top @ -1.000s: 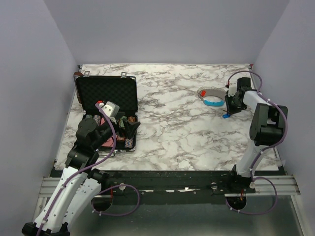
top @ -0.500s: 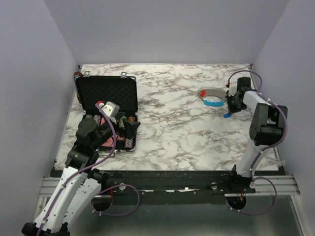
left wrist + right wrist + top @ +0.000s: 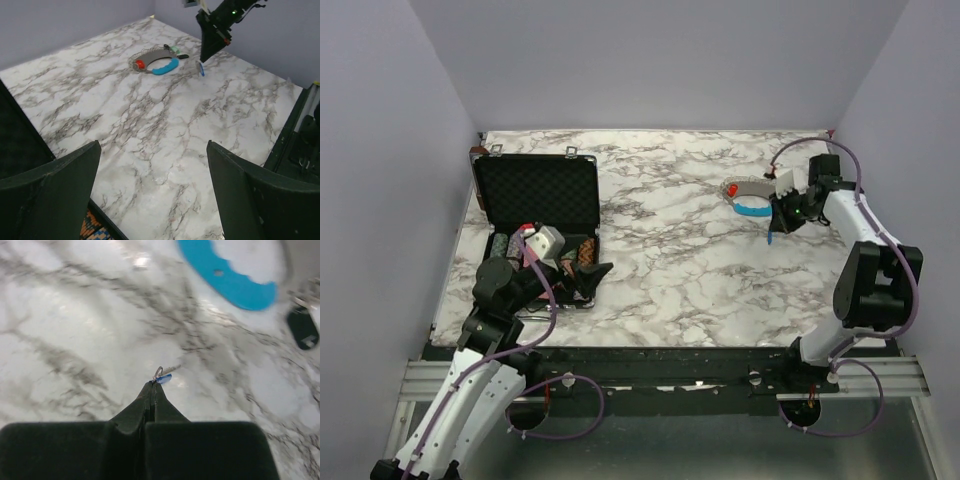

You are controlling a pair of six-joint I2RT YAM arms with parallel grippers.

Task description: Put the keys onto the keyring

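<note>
bright even overhead light, soft shadows, glare and blur in right wrist view

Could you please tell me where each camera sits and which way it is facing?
Top external: fixed above and behind the bases, looking down on the marble table; the left arm and right arm both show.
Left wrist: on the left arm, looking across the table toward the keyring and the right arm; its open jaws frame the bottom.
Right wrist: on the right arm, looking down at the marble close up; its shut jaws pinch the blue key.
Shared: keyring and blue key appear in all three.
</note>
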